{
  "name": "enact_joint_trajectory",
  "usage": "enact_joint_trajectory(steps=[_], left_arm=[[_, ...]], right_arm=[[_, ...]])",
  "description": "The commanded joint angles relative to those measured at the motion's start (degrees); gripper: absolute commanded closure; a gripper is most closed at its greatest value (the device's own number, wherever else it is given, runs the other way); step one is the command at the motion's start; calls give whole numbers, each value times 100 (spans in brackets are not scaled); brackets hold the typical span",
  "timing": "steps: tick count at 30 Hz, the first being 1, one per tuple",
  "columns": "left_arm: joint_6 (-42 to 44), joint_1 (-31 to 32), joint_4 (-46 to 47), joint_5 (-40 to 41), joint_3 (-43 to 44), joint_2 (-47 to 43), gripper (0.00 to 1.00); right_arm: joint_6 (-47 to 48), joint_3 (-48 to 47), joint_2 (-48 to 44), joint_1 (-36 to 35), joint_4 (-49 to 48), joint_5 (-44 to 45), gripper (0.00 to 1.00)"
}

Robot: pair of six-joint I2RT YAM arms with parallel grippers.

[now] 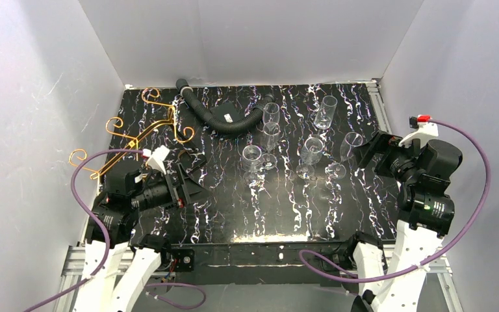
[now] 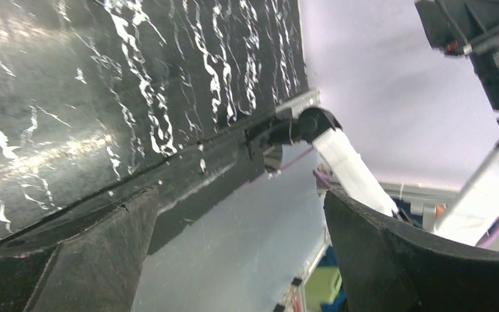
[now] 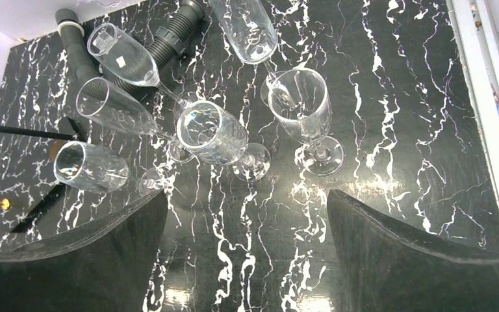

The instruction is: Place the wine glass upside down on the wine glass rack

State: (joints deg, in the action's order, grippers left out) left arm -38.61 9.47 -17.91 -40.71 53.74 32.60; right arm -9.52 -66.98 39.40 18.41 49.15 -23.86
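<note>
Several clear stemmed wine glasses (image 1: 311, 151) stand upright in a cluster at the middle of the black marbled table. The gold wire wine glass rack (image 1: 136, 133) with curled scrolls lies at the back left. My right gripper (image 1: 367, 155) is open and empty, just right of the cluster. In the right wrist view its jaws (image 3: 247, 260) stand wide apart over bare table, with the nearest glasses (image 3: 299, 104) (image 3: 211, 133) beyond them. My left gripper (image 1: 195, 175) is open and empty, in front of the rack. In the left wrist view (image 2: 240, 260) it faces the table's front edge.
A black corrugated hose (image 1: 227, 120) curves across the back middle, behind the glasses; it also shows in the right wrist view (image 3: 169, 32). White walls enclose the table on three sides. Purple cables loop beside both arms. The right arm's base (image 2: 351, 162) shows in the left wrist view.
</note>
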Motion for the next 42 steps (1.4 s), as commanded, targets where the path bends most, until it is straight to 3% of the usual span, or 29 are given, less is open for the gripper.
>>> enact_joint_trajectory(steps=[1, 14, 16, 20, 24, 30, 36, 39, 42], left_arm=[[-341, 652, 193, -66, -54, -41, 0], [-71, 2524, 318, 1131, 235, 601, 0], [31, 2871, 324, 1383, 359, 756, 0], [282, 3482, 252, 1909, 710, 1105, 0], [647, 3916, -96, 2514, 1229, 1507, 0], [1117, 4039, -627, 3414, 1868, 1838, 0], [1591, 4036, -804, 3976, 2144, 1620, 0], [1733, 4040, -948, 4299, 2251, 1579, 0], [1778, 4038, -1053, 4428, 2279, 1574, 0]], right_arm=[[-266, -272, 93, 31, -229, 41, 0], [-57, -253, 144, 31, -193, -175, 0], [290, -210, 136, 31, -151, -616, 0], [1359, -189, 231, 3, 90, -2324, 0], [1940, -542, 608, -441, 565, -2506, 0], [3187, -1259, 1234, -1595, 1379, -2159, 0], [3753, -1670, 1757, -2413, 1550, -1439, 0], [4066, -1761, 2015, -2682, 1621, -1547, 0], [3716, -1556, 2216, -2838, 1199, -1945, 0]])
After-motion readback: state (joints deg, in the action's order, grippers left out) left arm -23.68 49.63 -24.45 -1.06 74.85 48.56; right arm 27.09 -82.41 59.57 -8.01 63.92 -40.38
